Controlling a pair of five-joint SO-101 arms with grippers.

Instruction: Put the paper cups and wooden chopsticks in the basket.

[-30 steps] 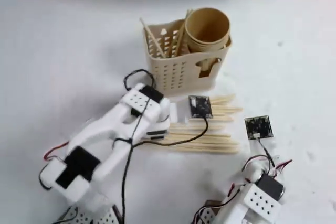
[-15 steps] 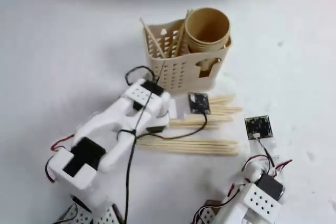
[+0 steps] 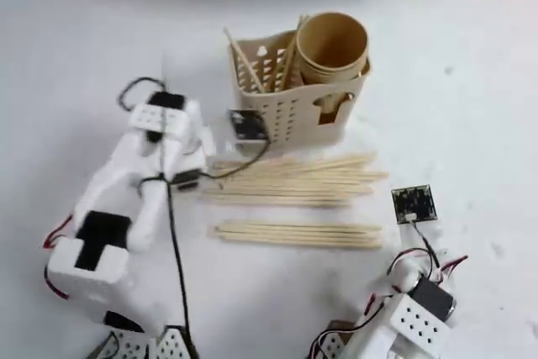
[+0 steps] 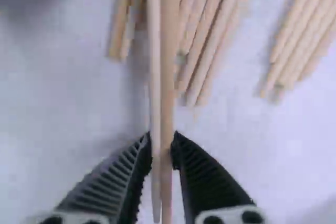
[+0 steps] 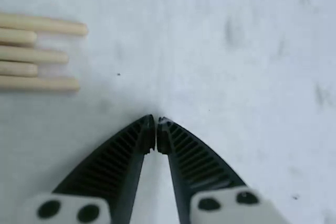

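Observation:
A beige perforated basket [image 3: 290, 111] stands at the back of the table with stacked paper cups [image 3: 333, 44] and a few wooden chopsticks [image 3: 244, 60] inside. Two bundles of wooden chopsticks lie in front of it: a larger pile [image 3: 294, 178] and a smaller row [image 3: 294, 233]. My left gripper [image 4: 161, 148] is shut on a pair of chopsticks [image 4: 160, 51] at the left end of the larger pile. In the high view the left arm [image 3: 160, 136] is left of the basket. My right gripper [image 5: 156, 129] is shut and holds nothing, above bare table near the chopstick tips [image 5: 39, 53].
The right arm [image 3: 416, 313] sits at the front right corner of the white table [image 3: 76, 56]. Dark clutter lies beyond the table's far edge. Open table surface lies to the left and right of the basket.
The left arm has swung left and back, from over the chopstick piles to the left of the basket, uncovering the larger pile. The right arm has stayed still.

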